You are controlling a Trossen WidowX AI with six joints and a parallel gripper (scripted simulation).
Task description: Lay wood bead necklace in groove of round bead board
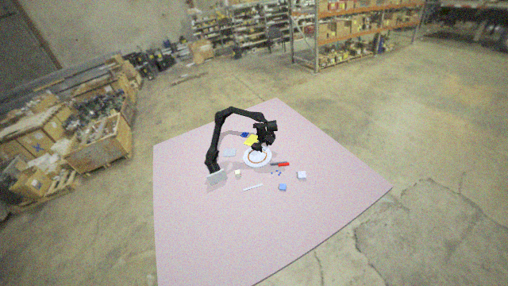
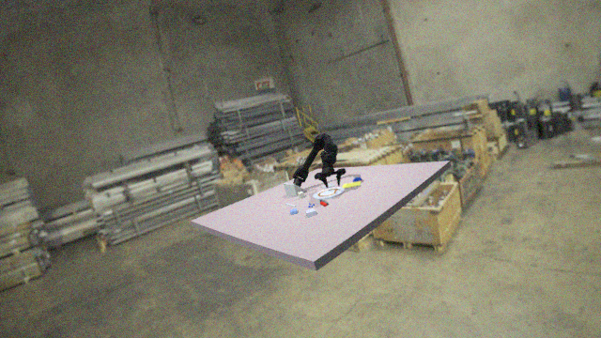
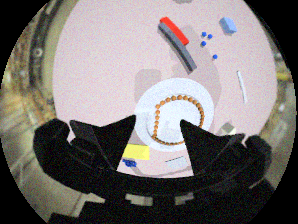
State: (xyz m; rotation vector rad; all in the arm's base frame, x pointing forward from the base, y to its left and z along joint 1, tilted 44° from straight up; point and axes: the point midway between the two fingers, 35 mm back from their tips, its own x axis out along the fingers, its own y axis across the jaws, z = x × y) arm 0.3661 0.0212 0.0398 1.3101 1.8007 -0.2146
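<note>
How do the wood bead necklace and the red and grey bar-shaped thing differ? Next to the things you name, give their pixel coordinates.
The orange-brown wood bead necklace [image 1: 248, 156] [image 3: 157, 116] is a rounded loop; the red and grey bar-shaped thing [image 1: 283, 164] [image 3: 176, 45] is long and narrow. The necklace lies on the round white board [image 1: 246, 162] [image 3: 145, 100]; the bar-shaped thing lies beside it.
</note>
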